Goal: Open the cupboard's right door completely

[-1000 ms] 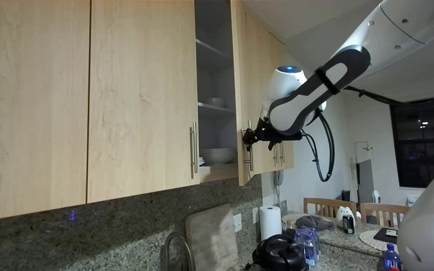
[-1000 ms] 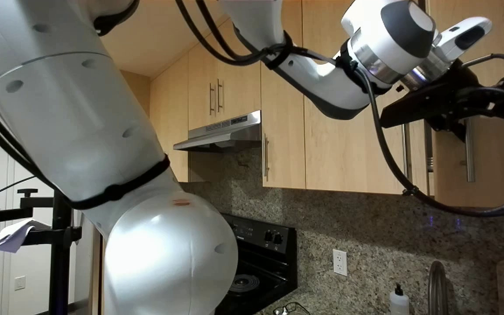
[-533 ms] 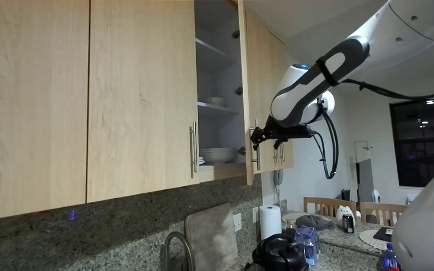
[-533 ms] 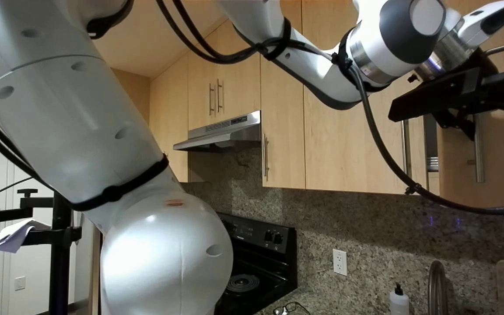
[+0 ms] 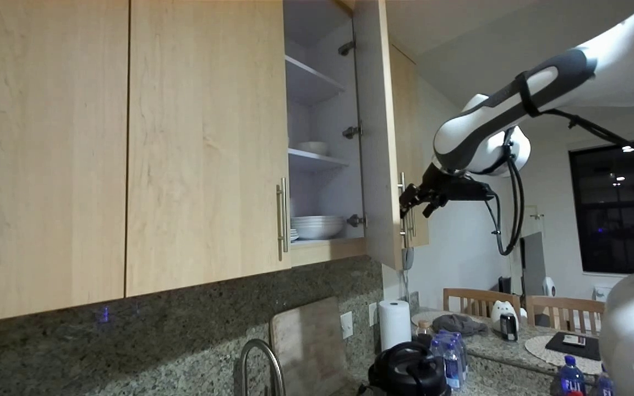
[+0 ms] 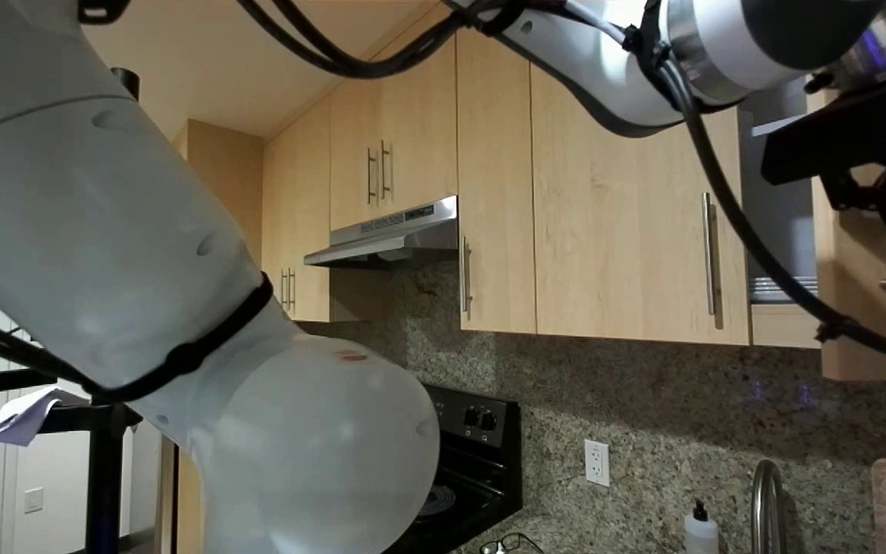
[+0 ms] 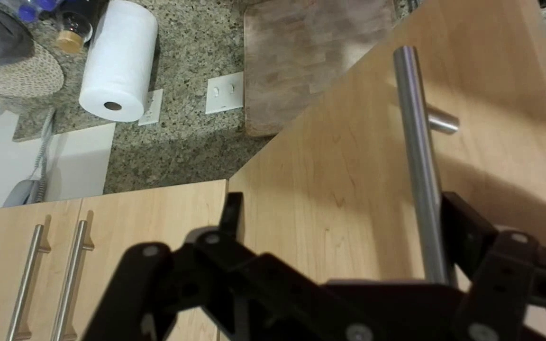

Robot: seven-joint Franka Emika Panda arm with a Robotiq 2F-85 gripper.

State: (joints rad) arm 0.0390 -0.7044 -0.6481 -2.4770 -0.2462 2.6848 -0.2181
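The door (image 5: 378,148) has swung farther out toward three o'clock in an exterior view, the spread gripper (image 7: 345,210) straddling its handle (image 7: 421,161); some travel probably remains.

The right door (image 7: 315,189) looked smooth and wooden, its handle (image 7: 420,156) brushed metal, the gripper (image 7: 345,210) matt, the backsplash (image 5: 185,330) glossy stone, the towel roll (image 7: 120,52) paper.

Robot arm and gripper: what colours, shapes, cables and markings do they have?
The arm is glossy white and rounded, with dark grey panels. It carries black straps, looped black cables, a silver band and a reddish-brown mark on a bulging joint. The gripper is black, its jaws jointed, with round grey pivots.
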